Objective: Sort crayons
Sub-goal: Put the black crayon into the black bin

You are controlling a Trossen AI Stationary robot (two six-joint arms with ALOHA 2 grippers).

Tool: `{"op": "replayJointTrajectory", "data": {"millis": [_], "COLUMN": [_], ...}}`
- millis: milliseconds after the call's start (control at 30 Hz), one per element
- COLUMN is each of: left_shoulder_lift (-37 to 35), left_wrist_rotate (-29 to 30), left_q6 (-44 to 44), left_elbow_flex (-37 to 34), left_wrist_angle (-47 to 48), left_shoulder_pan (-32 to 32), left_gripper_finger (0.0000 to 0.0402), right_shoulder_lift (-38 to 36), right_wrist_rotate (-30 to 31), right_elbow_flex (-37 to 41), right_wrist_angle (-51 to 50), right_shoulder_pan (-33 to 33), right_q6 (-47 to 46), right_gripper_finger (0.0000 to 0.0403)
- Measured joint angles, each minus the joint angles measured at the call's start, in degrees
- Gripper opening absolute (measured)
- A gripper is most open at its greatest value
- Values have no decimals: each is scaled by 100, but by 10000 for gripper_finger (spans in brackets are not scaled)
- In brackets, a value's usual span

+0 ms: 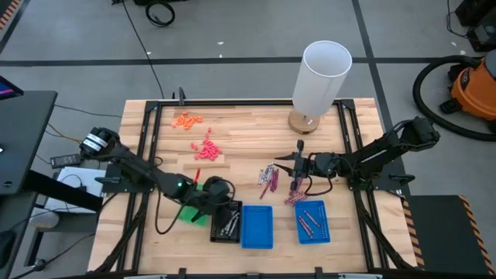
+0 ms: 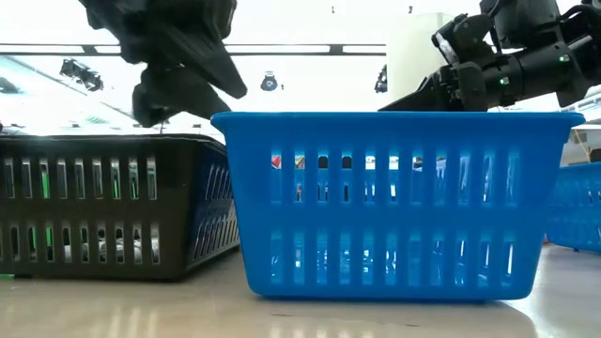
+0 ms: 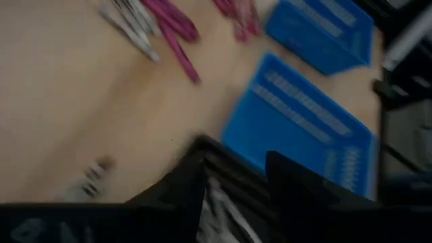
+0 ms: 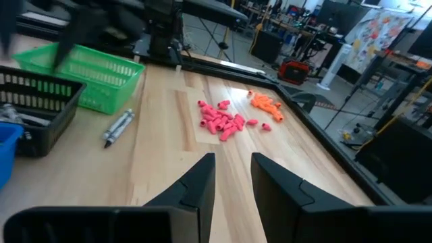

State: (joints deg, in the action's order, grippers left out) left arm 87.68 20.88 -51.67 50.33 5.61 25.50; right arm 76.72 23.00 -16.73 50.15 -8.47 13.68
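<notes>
Here: crayons (image 1: 268, 179) lie jumbled, mostly near-parallel, pointing away-to-front.

crayons (image 1: 268, 177) silver, magenta | trays: black (image 1: 225, 221), blue (image 1: 256, 226), green (image 4: 91, 74)

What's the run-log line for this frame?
task: sort crayons | left gripper: open, over black tray holding grey crayons | right gripper: open, empty, above loose crayons | right blue tray: maroon crayons
</notes>
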Motion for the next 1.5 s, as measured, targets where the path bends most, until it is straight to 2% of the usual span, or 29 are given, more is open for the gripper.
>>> {"op": "replayJointTrajectory", "data": {"millis": [200,833,1200,1500], "left_shoulder_lift": [45,44,46,73], "left_wrist_rotate": [507,548,551,341], "left_q6": [726,2341,2856,4219], "left_elbow_flex": [-2,-2,-4,-4], "left_wrist_angle": [35,13,-83,-634], "left_shoulder_pan": [-295,-1437,-1753,-1643], "left_gripper_finger": [166,166,166,166], "right_shoulder_lift": [-1,-1,-1,0], "right_wrist_rotate": [-218,-160,1170,1384], "right_elbow_flex": [0,0,0,0], "right_wrist_angle": [-145,-1413,-1655,-1732], "right_shoulder_pan": [-17,-134,-763,-828], "right_q6": [-258,-1403,-1320,-1201], "right_gripper_finger": [105,105,105,105]}}
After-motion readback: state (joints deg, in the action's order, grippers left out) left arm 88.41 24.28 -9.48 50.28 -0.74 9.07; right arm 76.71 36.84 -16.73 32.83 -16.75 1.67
